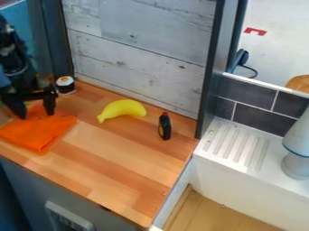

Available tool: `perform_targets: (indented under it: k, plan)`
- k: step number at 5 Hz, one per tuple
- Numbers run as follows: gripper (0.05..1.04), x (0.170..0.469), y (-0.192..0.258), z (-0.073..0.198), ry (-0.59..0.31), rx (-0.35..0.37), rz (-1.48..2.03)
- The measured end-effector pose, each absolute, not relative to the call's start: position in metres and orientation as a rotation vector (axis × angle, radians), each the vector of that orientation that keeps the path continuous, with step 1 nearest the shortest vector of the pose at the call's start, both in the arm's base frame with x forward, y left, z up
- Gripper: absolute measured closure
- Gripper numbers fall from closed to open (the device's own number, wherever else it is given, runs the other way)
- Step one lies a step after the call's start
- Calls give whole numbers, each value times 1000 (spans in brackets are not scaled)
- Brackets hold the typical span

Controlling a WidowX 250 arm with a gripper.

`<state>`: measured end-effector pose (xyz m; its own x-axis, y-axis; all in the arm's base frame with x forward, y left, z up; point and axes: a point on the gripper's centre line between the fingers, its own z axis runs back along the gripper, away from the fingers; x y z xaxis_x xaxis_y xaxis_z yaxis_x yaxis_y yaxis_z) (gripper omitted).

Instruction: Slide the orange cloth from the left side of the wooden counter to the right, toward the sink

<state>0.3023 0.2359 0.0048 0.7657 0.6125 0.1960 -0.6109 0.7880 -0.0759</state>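
Note:
At the far left, the black gripper (36, 113) hangs over the back part of an orange cloth (41, 133), its two fingers spread apart. Whether the fingertips touch the cloth I cannot tell. The cloth lies folded on the wooden counter (109, 158). Just right of the gripper, by the back wall, stands a small dark jar with a white top (66, 85). A yellow banana (122, 109) lies near the counter's middle back. Farther right is a small black bottle-shaped object (165, 126) with a reddish tip.
A whitish wood-plank panel (138, 54) rises behind the counter, with a dark post (208, 85) at its right end. Beyond the counter's right edge are a white ridged drainboard (236, 143) and a grey-white object (297, 146).

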Motion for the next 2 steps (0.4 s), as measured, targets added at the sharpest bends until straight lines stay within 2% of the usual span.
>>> perform_targets:
  k: [1,2]
  plan:
    - [83,288,245,0,-220,-27,705]
    - [83,289,246,-2,-219,-5,693]
